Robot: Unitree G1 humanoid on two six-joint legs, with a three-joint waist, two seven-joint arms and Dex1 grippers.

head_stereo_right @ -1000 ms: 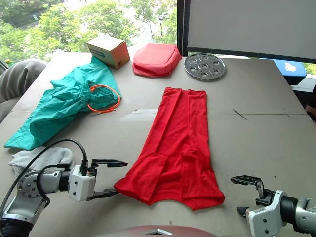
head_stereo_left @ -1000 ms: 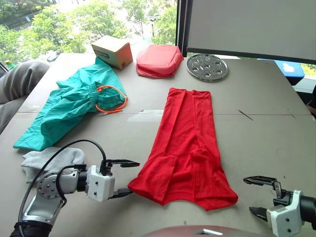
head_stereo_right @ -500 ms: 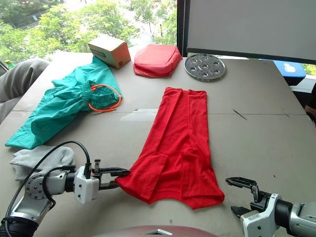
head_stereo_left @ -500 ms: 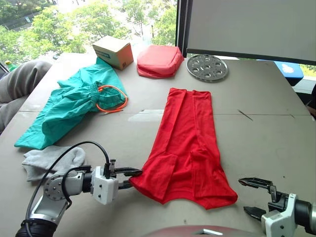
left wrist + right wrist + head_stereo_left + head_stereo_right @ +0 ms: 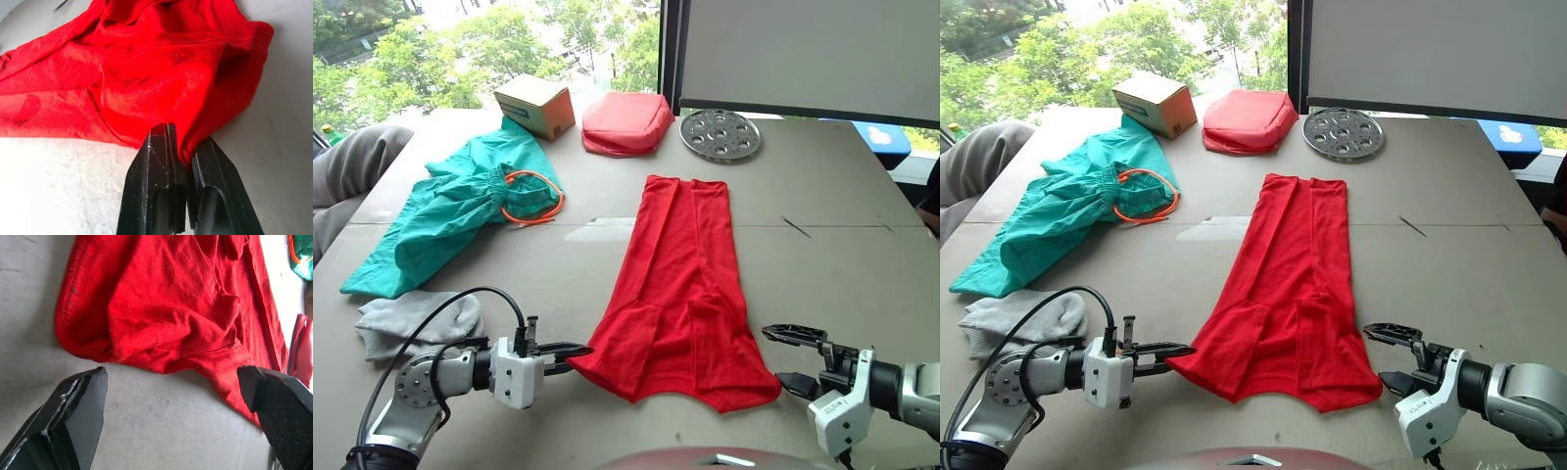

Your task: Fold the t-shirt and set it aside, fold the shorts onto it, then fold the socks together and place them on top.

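Observation:
The red t-shirt (image 5: 680,279) lies folded into a long strip down the middle of the table. My left gripper (image 5: 570,355) is shut on its near left corner, and in the left wrist view the fingers (image 5: 159,161) pinch the hem of the t-shirt (image 5: 146,73). My right gripper (image 5: 796,357) stands open just right of the near right corner, with the t-shirt (image 5: 171,298) ahead of its wide-spread fingers. The teal shorts (image 5: 450,211) with an orange cord lie at the left. The grey socks (image 5: 416,321) lie near the left front.
At the far edge stand a cardboard box (image 5: 535,105), a puffy red pouch (image 5: 626,121) and a round metal plate with holes (image 5: 721,134). A person's grey-clad limb (image 5: 352,166) rests at the table's left edge.
My left gripper moved right onto the t-shirt's near left corner and shut on it. My right gripper moved left toward the near right corner, staying open.

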